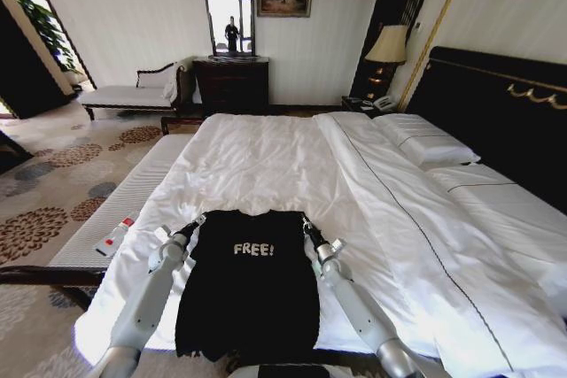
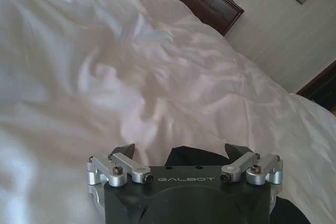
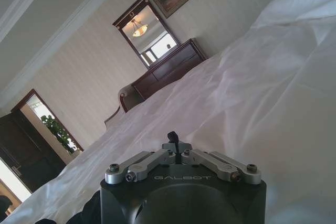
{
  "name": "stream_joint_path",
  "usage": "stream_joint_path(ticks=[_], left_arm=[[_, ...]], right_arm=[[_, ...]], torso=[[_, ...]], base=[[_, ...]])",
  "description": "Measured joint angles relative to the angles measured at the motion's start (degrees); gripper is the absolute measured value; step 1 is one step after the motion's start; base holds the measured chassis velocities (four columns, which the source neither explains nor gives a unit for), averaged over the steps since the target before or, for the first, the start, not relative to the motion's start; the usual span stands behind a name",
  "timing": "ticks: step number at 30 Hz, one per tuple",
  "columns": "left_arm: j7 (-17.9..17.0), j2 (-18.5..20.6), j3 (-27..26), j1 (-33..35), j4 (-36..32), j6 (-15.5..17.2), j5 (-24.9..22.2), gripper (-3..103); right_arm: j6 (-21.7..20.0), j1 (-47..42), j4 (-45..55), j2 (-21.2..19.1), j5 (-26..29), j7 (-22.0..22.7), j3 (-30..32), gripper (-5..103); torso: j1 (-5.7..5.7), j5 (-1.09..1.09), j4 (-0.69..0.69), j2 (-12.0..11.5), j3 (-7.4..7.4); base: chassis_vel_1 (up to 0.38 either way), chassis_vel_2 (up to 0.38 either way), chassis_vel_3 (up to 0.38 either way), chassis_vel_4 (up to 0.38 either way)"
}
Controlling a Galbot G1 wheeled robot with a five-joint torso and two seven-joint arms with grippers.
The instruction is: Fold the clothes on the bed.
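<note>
White duvet across bed, patterned carpet alongside.

The T-shirt lies on the bed — left hand and right hand at its shoulders.

Bed: white duvet, pillows, black T-shirt flat.
</note>
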Motion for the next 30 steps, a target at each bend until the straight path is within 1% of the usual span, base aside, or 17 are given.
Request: stream_joint_path(ticks=[2,3,4,5,9,11,14,16,20,21,23,24,25,26,28,30], left_arm=[[0.23,-0.11,0.43,-0.62,0.66,-0.21,0.16,95],[0.23,-0.11,0.43,-0.62,0.66,-0.21,0.16,95],[0.44,-0.16,0.64,-0.90,0.97,-0.40,0.26,91],[0.62,-0.18,0.80,-1.10,1.16,-0.55,0.34,91],[1.00,-0.42,1.50,-2.11,2.14,-0.76,0.51,69],[1.01,-0.62,1.65,-2.37,2.47,-0.77,0.64,69],[1.02,-1.53,1.92,-2.67,3.21,-0.81,1.39,51],[1.02,-1.72,1.96,-2.67,3.33,-0.85,1.65,51],[1.01,-2.20,1.91,-2.34,3.77,-1.07,2.35,29],[1.01,-2.20,1.91,-2.34,3.77,-1.07,2.35,29],[1.01,-2.19,1.65,-2.35,4.13,-1.22,2.36,19],[1.02,-2.15,1.51,-2.43,4.31,-1.31,2.36,19],[1.03,-2.10,1.31,-2.57,4.50,-1.39,2.34,14],[1.03,-2.10,1.31,-2.57,4.50,-1.39,2.34,14],[1.04,-1.93,0.74,-3.00,4.72,-1.58,2.14,3],[1.04,-1.76,0.46,-3.18,4.70,-1.63,1.94,1]], right_arm=[[0.05,0.12,-0.34,0.00,-0.10,0.14,0.00,1],[0.05,0.12,-0.34,0.00,-0.10,0.14,0.00,1],[0.07,0.25,-0.45,-0.01,-0.12,0.21,0.00,1],[0.08,0.37,-0.54,-0.03,-0.13,0.25,0.00,1],[0.12,0.57,-0.79,-0.30,-0.13,0.47,0.06,1],[0.12,0.58,-0.82,-0.37,-0.13,0.58,0.09,1],[0.15,0.58,-1.01,-0.54,-0.14,0.75,0.20,1],[0.18,0.58,-1.11,-0.57,-0.14,0.77,0.23,1],[0.32,0.67,-1.50,-0.60,-0.19,0.82,0.34,1],[0.32,0.67,-1.50,-0.60,-0.19,0.82,0.34,1],[0.47,0.86,-1.85,-0.59,-0.29,0.83,0.36,1],[0.58,1.01,-2.02,-0.57,-0.34,0.84,0.37,1],[0.67,1.15,-2.13,-0.54,-0.37,0.87,0.37,1],[0.67,1.15,-2.13,-0.54,-0.37,0.87,0.37,1],[0.80,1.40,-2.11,-0.51,-0.39,1.09,0.37,1],[0.86,1.44,-1.88,-0.51,-0.38,1.22,0.36,1]], torso=[[0.00,0.00,0.00,0.00,0.00],[0.00,0.00,0.00,0.00,0.00],[0.00,0.00,0.00,0.00,0.00],[0.00,0.00,0.01,0.00,0.00],[0.00,0.00,0.01,0.00,0.00],[0.00,0.00,0.00,0.00,0.00],[0.00,0.00,0.00,0.00,0.00],[0.00,-0.01,0.00,0.00,0.00],[0.00,-0.01,0.00,0.00,0.00],[0.00,-0.01,0.00,0.00,0.00],[-0.01,-0.01,0.00,0.00,0.00],[-0.01,-0.01,0.00,0.00,0.00],[-0.01,-0.01,0.01,0.00,0.00],[-0.01,-0.01,0.01,0.00,0.00],[0.00,-0.01,0.00,0.00,0.00],[0.00,-0.01,-0.01,0.00,0.00]], base=[[0.000,0.000,0.000,0.000],[0.000,0.000,0.000,0.000],[0.000,0.000,0.000,0.000],[0.000,0.000,0.000,0.000],[0.000,0.000,0.000,0.000],[0.000,0.000,0.000,0.000],[0.000,0.000,0.000,0.000],[0.000,0.000,0.000,0.000],[0.000,0.000,0.000,0.000],[0.000,0.000,0.000,0.000],[0.000,0.000,0.000,0.000],[0.000,0.000,0.000,0.000],[0.000,0.000,0.000,0.000],[0.000,0.000,0.000,0.000],[0.000,0.000,0.000,0.000],[0.000,0.000,0.000,0.000]])
